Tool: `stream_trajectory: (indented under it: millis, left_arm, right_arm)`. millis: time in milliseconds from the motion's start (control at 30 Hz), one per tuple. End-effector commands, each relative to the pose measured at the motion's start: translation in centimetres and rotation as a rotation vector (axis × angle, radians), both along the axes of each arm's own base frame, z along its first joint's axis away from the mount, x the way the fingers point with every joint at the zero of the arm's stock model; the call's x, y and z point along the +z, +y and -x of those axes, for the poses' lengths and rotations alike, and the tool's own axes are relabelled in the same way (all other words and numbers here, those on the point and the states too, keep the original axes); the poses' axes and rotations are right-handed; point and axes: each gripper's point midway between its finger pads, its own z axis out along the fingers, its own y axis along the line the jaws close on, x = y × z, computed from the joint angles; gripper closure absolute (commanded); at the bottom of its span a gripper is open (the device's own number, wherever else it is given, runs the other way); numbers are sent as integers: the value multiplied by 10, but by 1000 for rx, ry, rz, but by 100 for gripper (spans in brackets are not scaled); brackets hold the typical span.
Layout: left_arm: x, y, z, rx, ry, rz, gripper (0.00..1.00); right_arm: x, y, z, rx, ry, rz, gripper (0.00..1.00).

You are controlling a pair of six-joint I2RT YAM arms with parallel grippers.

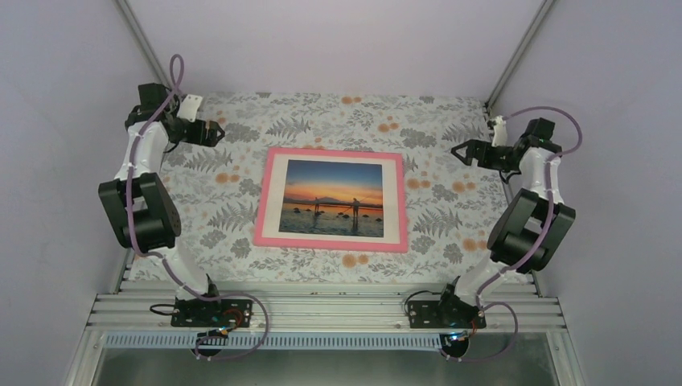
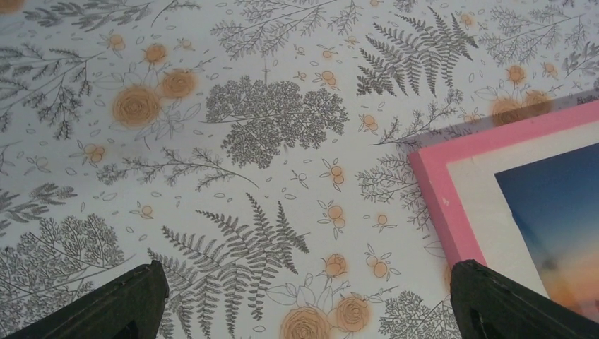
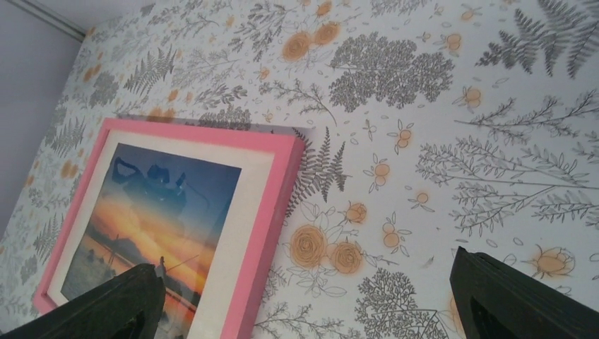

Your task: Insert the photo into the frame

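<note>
The pink frame (image 1: 331,153) lies flat in the middle of the table. Inside it, within a cream mat, sits the sunset photo (image 1: 333,197). My left gripper (image 1: 219,133) hovers open at the back left, clear of the frame. The left wrist view shows the frame's corner (image 2: 438,191) and a slice of the photo (image 2: 558,212) at right, with nothing between the fingers. My right gripper (image 1: 457,152) is open at the back right, apart from the frame. In the right wrist view the frame (image 3: 265,212) and photo (image 3: 152,219) lie at left, the fingers empty.
A floral-patterned cloth (image 1: 217,217) covers the table. Lilac walls enclose the back and sides, with metal posts (image 1: 511,60) in the corners. An aluminium rail (image 1: 322,310) carries both arm bases at the near edge.
</note>
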Motion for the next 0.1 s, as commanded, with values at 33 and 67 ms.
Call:
stream_trajectory:
  millis: [33,67]
  left_arm:
    - [29,3,-6,34,-113,11,0]
    - [31,4,-8,43,-121,8,0]
  right_arm:
    - [31,2,-12,-1,-104,-7,0]
    - [33,3,-13,0,-105,-9,0]
